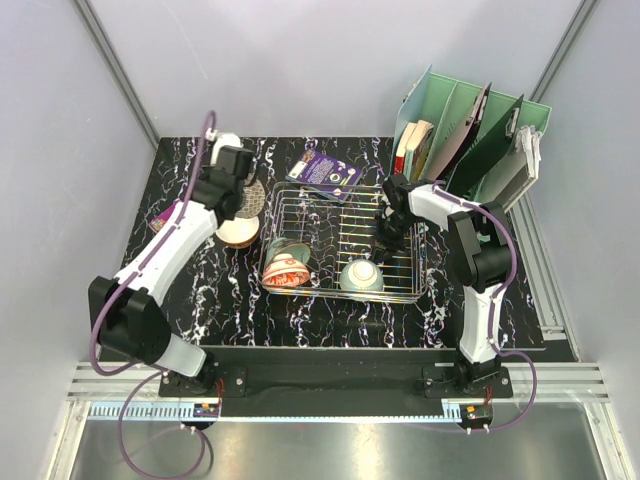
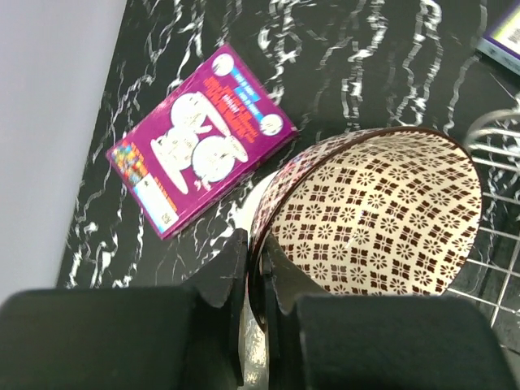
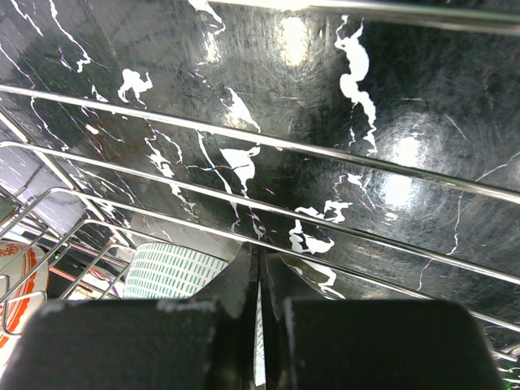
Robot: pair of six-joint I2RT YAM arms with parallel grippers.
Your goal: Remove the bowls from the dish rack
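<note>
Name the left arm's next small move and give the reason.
Probably lower the patterned bowl to set it down left of the dish rack. The left gripper is shut on its rim, and the bowl hangs tilted outside the rack, near the purple book.

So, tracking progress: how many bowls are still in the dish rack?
3: a floral bowl and a green one behind it in the near-left corner, a pale green bowl mid near edge.
</note>
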